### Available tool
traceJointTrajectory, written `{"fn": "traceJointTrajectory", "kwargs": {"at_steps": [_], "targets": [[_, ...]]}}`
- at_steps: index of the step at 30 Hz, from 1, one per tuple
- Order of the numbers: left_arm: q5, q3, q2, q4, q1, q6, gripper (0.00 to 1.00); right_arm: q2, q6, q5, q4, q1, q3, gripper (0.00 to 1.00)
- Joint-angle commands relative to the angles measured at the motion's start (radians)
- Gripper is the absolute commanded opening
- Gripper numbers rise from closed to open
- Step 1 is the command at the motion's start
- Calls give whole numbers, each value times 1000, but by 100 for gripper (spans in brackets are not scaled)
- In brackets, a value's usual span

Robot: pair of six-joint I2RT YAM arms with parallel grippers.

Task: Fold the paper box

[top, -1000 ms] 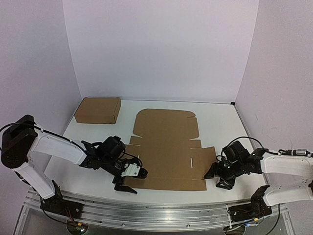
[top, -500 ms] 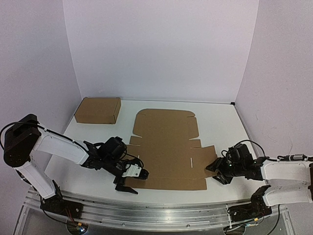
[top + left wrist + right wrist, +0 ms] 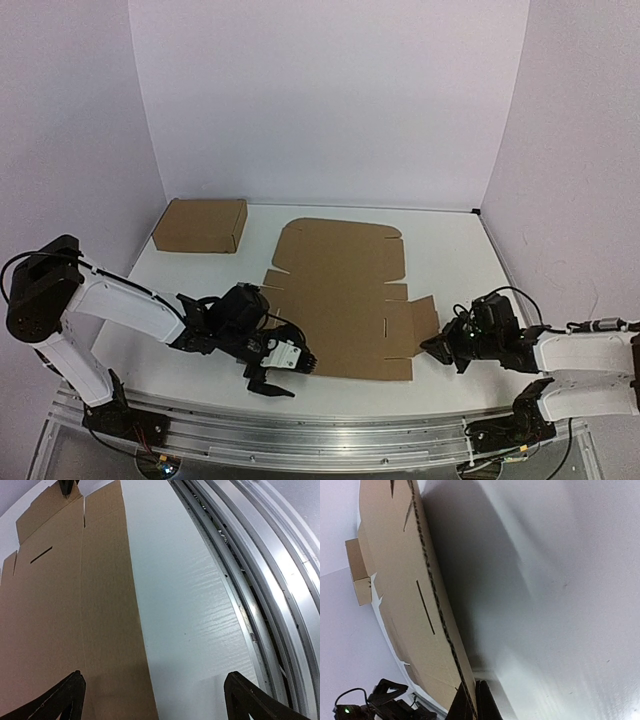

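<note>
Top external view: at far left, a closed, ready-made shallow brown cardboard box [image 3: 200,224] is sitting at the back corner of the white table [image 3: 450,250], well apart from the work and apparently playing no part in it. Further right and nearer the arms' bases, the left gripper [image 3: 282,372] is hovering low at the near left corner of the plain brown die-cut cardboard paper box [image 3: 340,290], its jaws spread as wide as they go and gripping nothing. The left wrist view is showing why. One black fingertip [image 3: 62,700] is standing over the cardboard and the other over bare table, so the sheet's near edge is running between them, seemingly lined up to take or steady it. The paper box is lying unfolded in the middle of the table, its round-cornered lid panel pointing to the back wall and its slits [image 3: 386,327] showing. At right, the right gripper [image 3: 436,347] is clamping fully down on the outer edge of the right side flap [image 3: 424,318], which is tilting up while the rest is lying flat. The right wrist view is confirming the pinch, with the corrugated edge running straight into the closed fingertips and a shadow under the raised flap. The hold is likely meant to swing that flap upright as a first wall; folding is barely under way.
</note>
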Motion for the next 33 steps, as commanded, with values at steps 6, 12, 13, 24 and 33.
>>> {"fn": "traceJointTrajectory", "kwargs": {"at_steps": [6,12,13,24,33], "targets": [[-356,25,-19,195,-87,44,100,-43,41,-151,-289,-5,176,0],[-474,29,3,261,-87,113,93,-3,-7,-212,-309,-5,209,0],[-488,30,9,266,-87,121,91,4,-16,-223,-311,-5,216,0],[-428,85,5,137,-88,79,18,18,-79,-254,-352,-22,257,0],[-211,257,60,-232,-69,-177,0,27,-506,-40,-884,-27,587,44]]}}
